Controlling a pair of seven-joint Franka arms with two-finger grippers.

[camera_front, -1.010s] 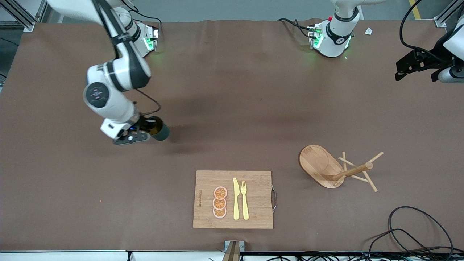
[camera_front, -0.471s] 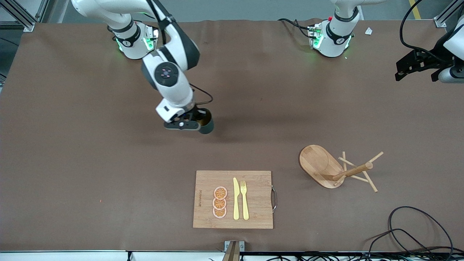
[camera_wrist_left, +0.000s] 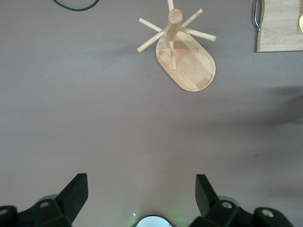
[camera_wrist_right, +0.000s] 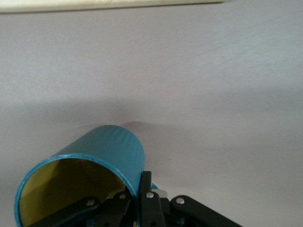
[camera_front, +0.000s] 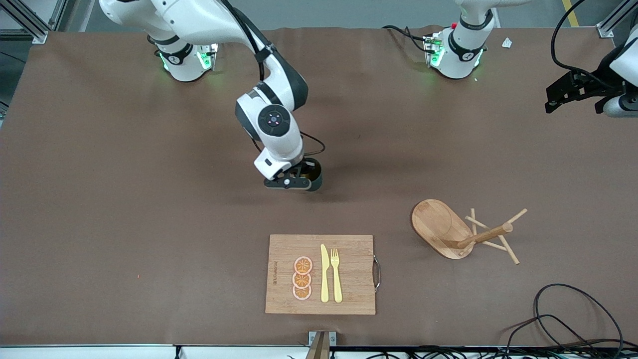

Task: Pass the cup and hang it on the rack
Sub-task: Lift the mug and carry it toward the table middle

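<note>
Cup: a small teal mug (camera_front: 313, 180) with a yellow inside, carried above the middle of the brown counter (camera_front: 99, 224), over bare surface between the robot bases and the cutting board (camera_front: 320, 274).
Right end effector: (camera_front: 299, 178) clamped on the cup's rim, one finger inside, one outside, as the right wrist view shows.
Left end effector: (camera_front: 573, 92) waiting with jaws spread wide, up at the left arm's end of the counter.
Rack: a pale wooden mug tree (camera_front: 466, 232), upright on its oval base, pegs bare, toward the left arm's end.
Handling: likely rigid, light and smooth-glazed; a rim pinch could let it swing or slip.
Best hold: judged to be the body or free rim, leaving the handle clear for a peg.
</note>
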